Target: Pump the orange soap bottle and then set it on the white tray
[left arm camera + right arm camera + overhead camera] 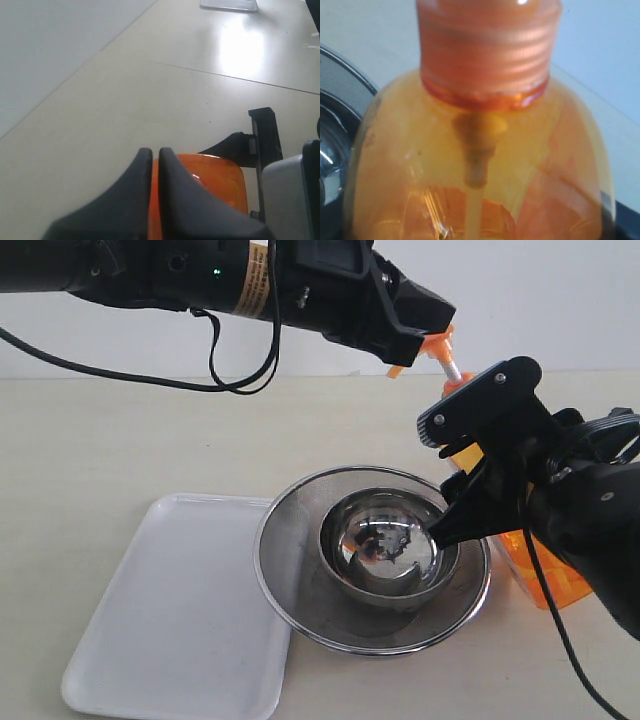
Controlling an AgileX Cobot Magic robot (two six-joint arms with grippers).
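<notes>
One white tray [180, 620] nearest; left pincer [425, 335] clenched atop one orange soap bottle [555, 580]; right pincer [478, 460] grasping it.

The right gripper [468, 462] holds the orange soap bottle [545, 575] by its middle, and the bottle leans. The left gripper [418, 338], pinched together, sits on the pump top [441, 343]. A shiny bowl [340, 575] sits in a round mesh strainer [290, 570], just beside the white tray [170, 630].
</notes>
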